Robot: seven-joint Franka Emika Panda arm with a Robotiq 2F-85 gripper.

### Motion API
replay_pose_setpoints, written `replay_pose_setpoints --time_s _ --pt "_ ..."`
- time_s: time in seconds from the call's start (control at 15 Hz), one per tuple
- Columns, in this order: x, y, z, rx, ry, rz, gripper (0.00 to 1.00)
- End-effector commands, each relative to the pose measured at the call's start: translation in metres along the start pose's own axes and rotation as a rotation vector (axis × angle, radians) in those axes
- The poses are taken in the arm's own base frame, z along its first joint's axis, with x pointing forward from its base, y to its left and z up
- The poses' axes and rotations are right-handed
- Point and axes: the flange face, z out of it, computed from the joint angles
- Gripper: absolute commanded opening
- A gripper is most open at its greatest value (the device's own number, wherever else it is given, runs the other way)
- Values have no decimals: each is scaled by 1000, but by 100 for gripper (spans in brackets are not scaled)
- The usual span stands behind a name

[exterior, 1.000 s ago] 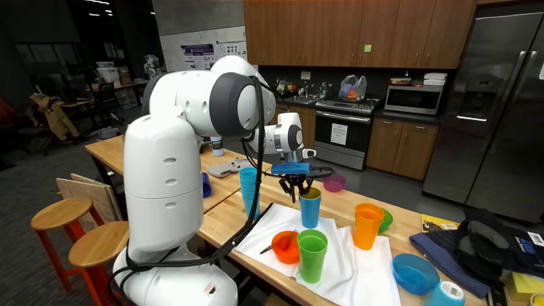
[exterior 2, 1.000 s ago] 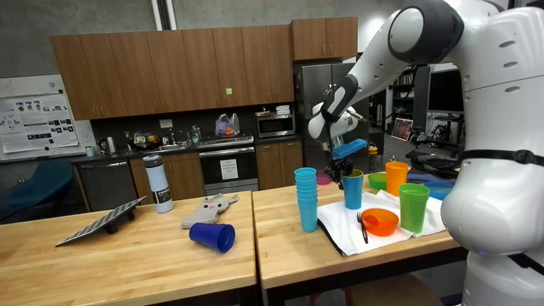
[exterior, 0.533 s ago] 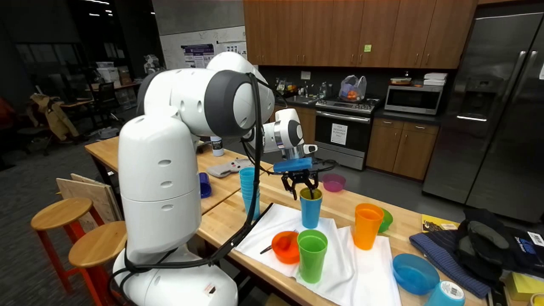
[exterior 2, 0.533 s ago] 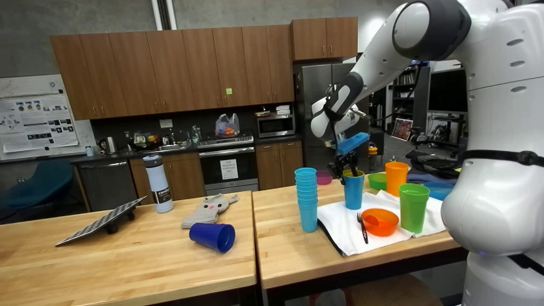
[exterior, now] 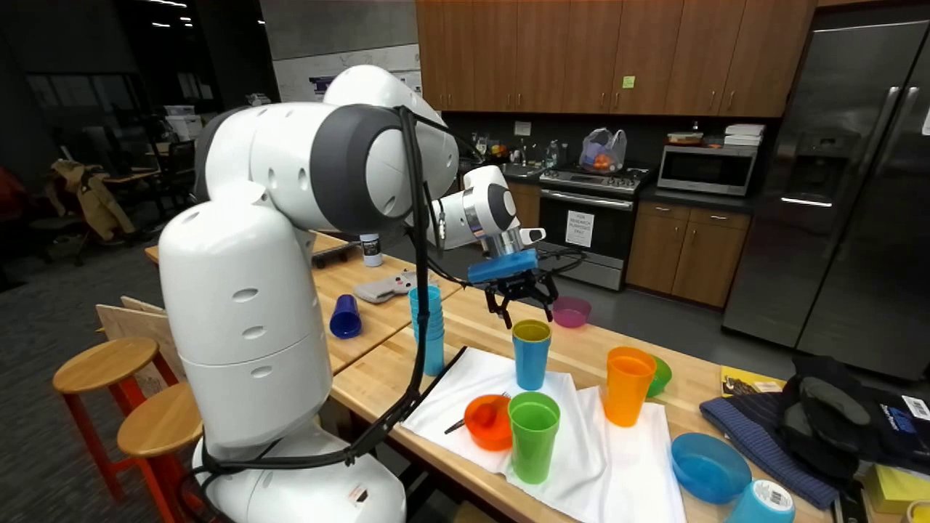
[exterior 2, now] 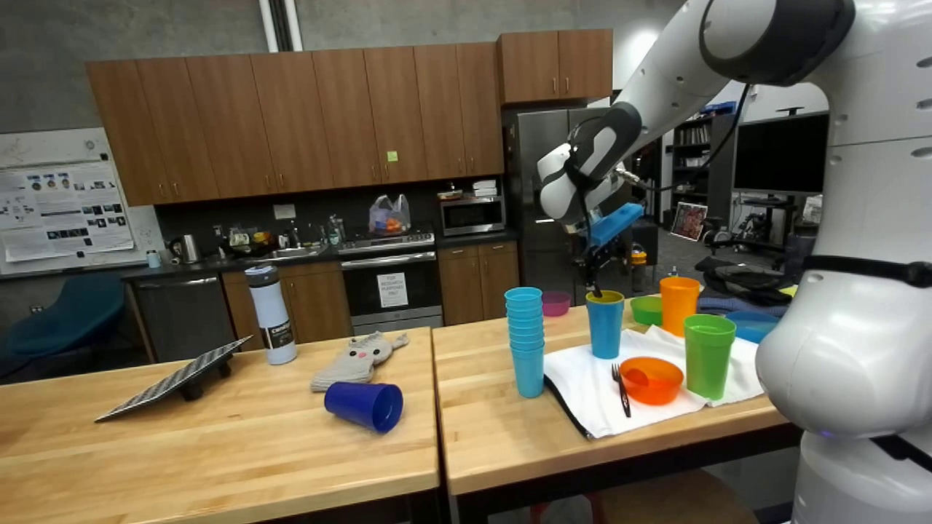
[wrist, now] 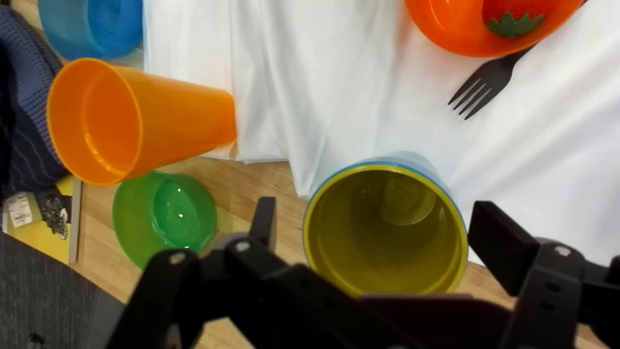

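Note:
My gripper (exterior: 529, 321) hangs just above a tall blue cup (exterior: 531, 367) with a yellow inside, its jaws spread wide. In the wrist view the fingers (wrist: 503, 242) stand on either side of the cup's round yellow mouth (wrist: 382, 242), and nothing is held between them. The cup is upright at the edge of a white cloth (wrist: 334, 97), seen in both exterior views. Nearby on the cloth are an orange bowl (exterior 2: 652, 380) with a red item in it, a dark fork (exterior 2: 621, 391) and a green cup (exterior 2: 708, 356).
An orange cup (exterior: 629, 385) and a green bowl (wrist: 164, 218) stand to one side. Stacked light blue cups (exterior 2: 525, 342) rise near the tables' seam. A purple bowl (exterior: 571, 311), a blue bowl (exterior: 710, 468) and a dark blue cup (exterior 2: 364, 406) lie farther out.
The gripper has risen and spread wider. Earlier, one finger reached into or in front of the blue cup's mouth; now both are above the rim. The cup has stayed in place.

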Motion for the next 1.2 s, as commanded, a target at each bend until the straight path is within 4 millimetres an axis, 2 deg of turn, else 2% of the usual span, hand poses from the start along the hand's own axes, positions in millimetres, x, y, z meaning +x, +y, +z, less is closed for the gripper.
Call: replay_pose_setpoints --time_s 0.0,0.2,0.4,0.53,0.67,0.73,1.0,1.13 --pt "-29 18 -20 -9 26 79 100" --pt "-52 44 -19 47 2 189 100" --pt "-81 73 -5 104 -70 316 100" --pt "-101 84 8 170 -128 356 100" --pt "-122 91 15 151 -152 442 100" --pt "-100 91 17 148 -148 379 100" --pt "-115 93 20 152 -155 425 100" --pt "-106 83 19 156 -187 483 100"
